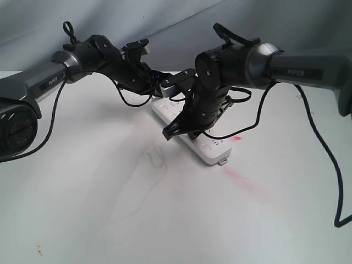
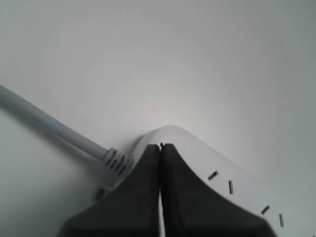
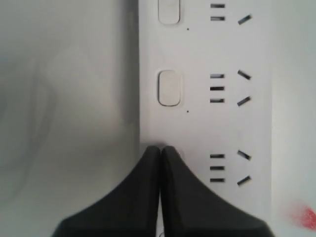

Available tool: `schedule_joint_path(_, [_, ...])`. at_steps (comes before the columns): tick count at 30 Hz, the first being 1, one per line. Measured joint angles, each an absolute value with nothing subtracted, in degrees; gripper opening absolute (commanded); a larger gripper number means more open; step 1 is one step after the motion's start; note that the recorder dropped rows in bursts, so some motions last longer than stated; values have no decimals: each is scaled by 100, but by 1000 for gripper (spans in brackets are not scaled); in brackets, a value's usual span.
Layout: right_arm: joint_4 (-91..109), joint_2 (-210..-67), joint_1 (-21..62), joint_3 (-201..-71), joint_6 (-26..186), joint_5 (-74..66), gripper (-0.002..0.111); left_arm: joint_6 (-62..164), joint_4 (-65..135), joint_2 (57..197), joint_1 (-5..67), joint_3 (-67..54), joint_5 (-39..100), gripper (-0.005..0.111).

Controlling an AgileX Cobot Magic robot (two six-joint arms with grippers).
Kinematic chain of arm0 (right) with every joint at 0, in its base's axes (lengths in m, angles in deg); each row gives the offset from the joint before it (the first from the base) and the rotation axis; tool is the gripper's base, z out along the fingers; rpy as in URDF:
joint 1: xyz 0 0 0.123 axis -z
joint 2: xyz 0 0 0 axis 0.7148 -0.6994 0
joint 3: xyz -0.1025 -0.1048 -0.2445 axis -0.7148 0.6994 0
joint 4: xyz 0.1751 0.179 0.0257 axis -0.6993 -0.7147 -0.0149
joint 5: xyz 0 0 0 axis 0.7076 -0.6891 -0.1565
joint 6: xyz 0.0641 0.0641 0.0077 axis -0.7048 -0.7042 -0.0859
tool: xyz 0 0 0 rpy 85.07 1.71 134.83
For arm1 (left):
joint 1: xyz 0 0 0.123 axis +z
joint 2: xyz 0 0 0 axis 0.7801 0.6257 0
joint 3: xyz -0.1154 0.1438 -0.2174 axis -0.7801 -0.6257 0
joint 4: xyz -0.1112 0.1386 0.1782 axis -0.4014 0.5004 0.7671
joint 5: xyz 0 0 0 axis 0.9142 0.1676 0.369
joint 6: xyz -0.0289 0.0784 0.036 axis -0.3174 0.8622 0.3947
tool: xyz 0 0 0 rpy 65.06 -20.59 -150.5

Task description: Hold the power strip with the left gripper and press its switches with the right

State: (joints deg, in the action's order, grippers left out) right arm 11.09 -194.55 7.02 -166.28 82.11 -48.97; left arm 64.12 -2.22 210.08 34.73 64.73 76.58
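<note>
The white power strip (image 1: 213, 149) lies flat on the table, its end tab (image 1: 223, 161) towards the front. My left gripper (image 2: 160, 146) is shut, its joined fingertips resting on the strip's rounded end (image 2: 222, 170) beside the pale grey cord (image 2: 49, 126); nothing is between the fingers. My right gripper (image 3: 160, 148) is also shut and points down at the strip's edge, its tips over a switch (image 3: 178, 154) that is mostly hidden. Two more switches (image 3: 169, 89) (image 3: 169, 11) show further along the row. In the exterior view both grippers (image 1: 165, 96) (image 1: 184, 132) crowd over the strip's far half.
A red smear (image 1: 237, 177) marks the white table (image 1: 110, 209) in front of the strip, also seen as a red smear (image 3: 306, 217) in the right wrist view. A black cable (image 1: 330, 165) hangs from the right arm. Grey cloth (image 1: 176, 16) backs the scene.
</note>
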Motion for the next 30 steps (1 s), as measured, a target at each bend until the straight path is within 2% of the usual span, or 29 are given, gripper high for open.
schedule_joint_path(30, [1029,-19472,734,-16686,8061,-4991,0,6412,-222,21008,3473,6473,7658,0])
